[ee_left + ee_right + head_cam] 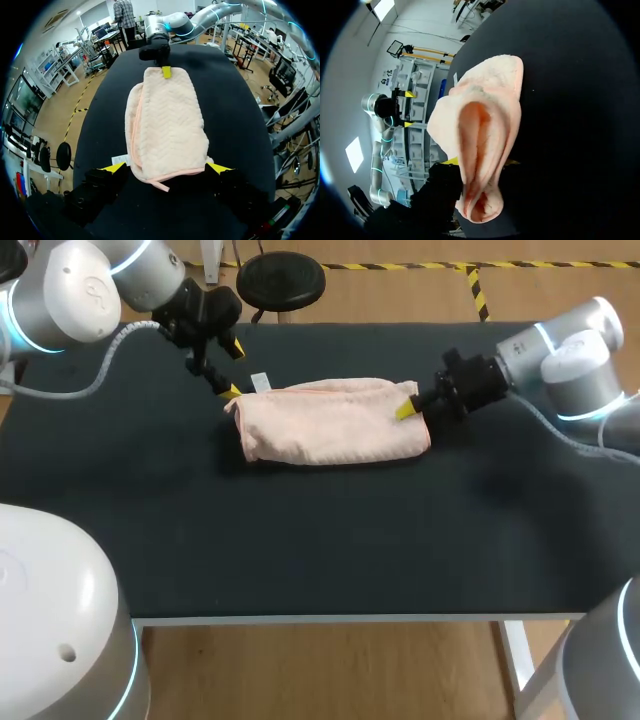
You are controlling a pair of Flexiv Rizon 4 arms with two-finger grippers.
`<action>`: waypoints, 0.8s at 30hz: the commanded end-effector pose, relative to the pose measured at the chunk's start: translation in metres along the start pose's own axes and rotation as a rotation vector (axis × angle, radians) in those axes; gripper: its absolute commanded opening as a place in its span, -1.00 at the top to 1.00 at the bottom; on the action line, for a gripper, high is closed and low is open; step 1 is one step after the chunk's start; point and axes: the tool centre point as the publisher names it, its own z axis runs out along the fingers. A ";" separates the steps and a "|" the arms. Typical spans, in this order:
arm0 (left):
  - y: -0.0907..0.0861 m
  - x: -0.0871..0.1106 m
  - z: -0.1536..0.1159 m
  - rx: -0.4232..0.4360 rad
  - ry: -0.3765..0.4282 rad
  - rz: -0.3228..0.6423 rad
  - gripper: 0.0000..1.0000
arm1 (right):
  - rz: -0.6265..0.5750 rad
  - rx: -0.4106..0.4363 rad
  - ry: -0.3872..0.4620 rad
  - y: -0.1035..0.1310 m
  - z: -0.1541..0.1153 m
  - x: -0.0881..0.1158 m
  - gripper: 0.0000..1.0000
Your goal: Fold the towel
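Note:
A pink towel (335,422) lies folded in a long strip across the middle of the black table (300,540). My right gripper (408,408) is at the towel's right end; in the right wrist view its yellow tips are closing on both sides of the bunched, raised end (480,150). My left gripper (234,370) stands open at the towel's left end. In the left wrist view the towel's (167,130) near end lies between the left gripper's (166,169) spread fingers, without touching them. The right gripper (165,70) shows at the far end.
A small white label (260,382) sticks out at the towel's back left corner, close to my left gripper. Bare black tabletop stretches from the towel to the front edge (330,618).

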 end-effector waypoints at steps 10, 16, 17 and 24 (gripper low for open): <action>0.001 0.000 0.001 0.003 -0.001 0.002 -1.00 | 0.032 -0.044 -0.111 0.021 -0.002 0.052 1.00; 0.001 0.000 0.001 0.003 -0.001 0.002 -1.00 | -0.012 -0.046 -0.062 0.034 0.009 0.081 1.00; 0.001 0.000 0.001 0.003 -0.001 0.002 -1.00 | -0.023 -0.046 -0.058 0.037 0.012 0.086 1.00; 0.001 0.000 0.001 0.003 -0.001 0.002 -1.00 | -0.118 -0.018 -0.008 0.061 0.046 0.120 1.00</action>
